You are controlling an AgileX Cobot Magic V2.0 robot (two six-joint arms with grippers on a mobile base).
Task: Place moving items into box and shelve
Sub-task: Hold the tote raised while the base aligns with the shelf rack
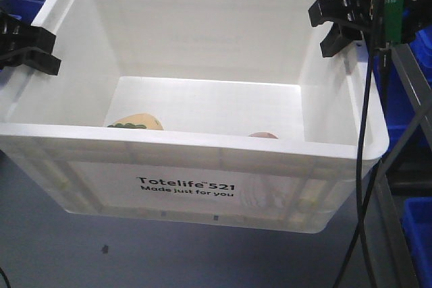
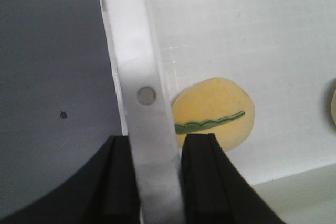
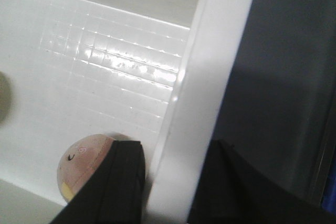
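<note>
Two toy foods on the floor inside white box (image 1: 202, 45): cream-yellow piece (image 2: 215, 103) with green leafy mark, lower left of the front view; pinkish-brown piece (image 3: 84, 161), lower right. Left gripper (image 2: 157, 142): fingers pinched on either side of the box's left-hand rim. Right gripper (image 3: 176, 153): fingers likewise clamping the right-hand rim. Grey floor (image 1: 54, 247) beneath; blue bins (image 1: 418, 234) at right edge.

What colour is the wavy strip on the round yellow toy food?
Green; strip clearest in left wrist view.
</note>
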